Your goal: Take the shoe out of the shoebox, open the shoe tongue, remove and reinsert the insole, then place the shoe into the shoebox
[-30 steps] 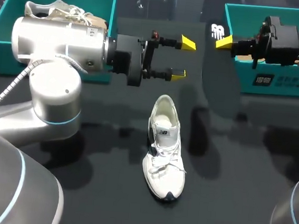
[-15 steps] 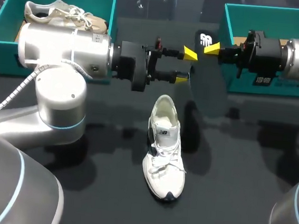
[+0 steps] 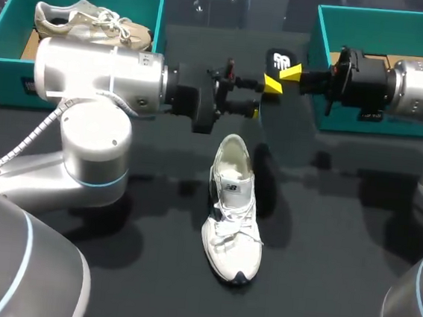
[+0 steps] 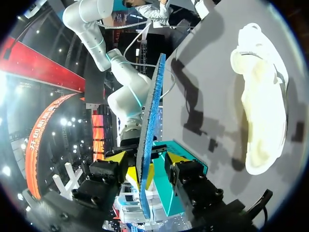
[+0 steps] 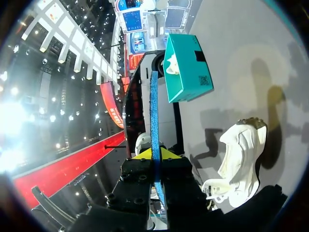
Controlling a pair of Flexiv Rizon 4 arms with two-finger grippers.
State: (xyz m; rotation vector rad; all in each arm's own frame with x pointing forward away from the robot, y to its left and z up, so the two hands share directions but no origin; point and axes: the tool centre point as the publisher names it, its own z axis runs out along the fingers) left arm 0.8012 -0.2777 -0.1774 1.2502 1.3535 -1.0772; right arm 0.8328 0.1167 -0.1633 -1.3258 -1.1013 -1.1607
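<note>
left shoebox (image 3: 9, 6) holding beige shoe (image 3: 90, 22), white shoe (image 3: 232, 205) outside

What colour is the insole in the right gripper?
The insole is black with a white mark, best in the head view; its edge looks blue in both wrist views.

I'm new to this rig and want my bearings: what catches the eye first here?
First, the dark insole held in the air over the table's middle: the right end effector is shut on it, and the left end effector has its open fingers either side of it. Below, a white shoe lies on the black table, and a beige shoe sits in the teal box at far left.
</note>
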